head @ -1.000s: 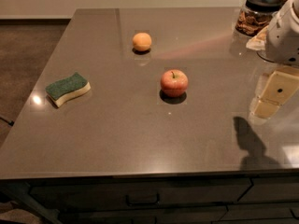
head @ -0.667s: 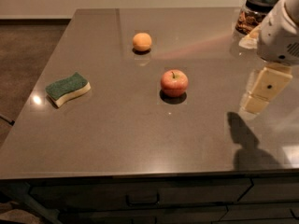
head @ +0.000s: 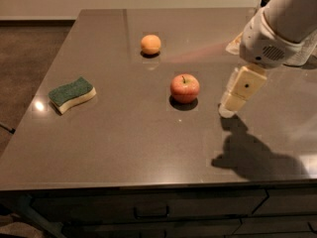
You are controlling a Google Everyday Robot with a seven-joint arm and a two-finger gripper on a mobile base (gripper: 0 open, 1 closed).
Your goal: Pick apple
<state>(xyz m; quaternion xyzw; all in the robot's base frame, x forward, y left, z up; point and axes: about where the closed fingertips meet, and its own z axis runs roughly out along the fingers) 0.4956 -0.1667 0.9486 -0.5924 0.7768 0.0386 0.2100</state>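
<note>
so the apple [head: 184, 87] sat upright near the middle of the table [head: 124, 143], stem up, nothing touching it. the gripper [head: 231, 102] hung just to its right, well above the surface and apart from the fruit. honestly i couldn't tell whether it was open or closed from this angle. the apple wasn't grasped yet.

my worry: the apple was round and the top looked slick, so a sideways approach that clipped it first would probably send it rolling, maybe toward the sponge [head: 72, 93] or off the near edge. coming in too low could also scrape the table. the smaller orange fruit [head: 150, 44] further back was well apart, so a mix-up seemed unlikely.
</note>
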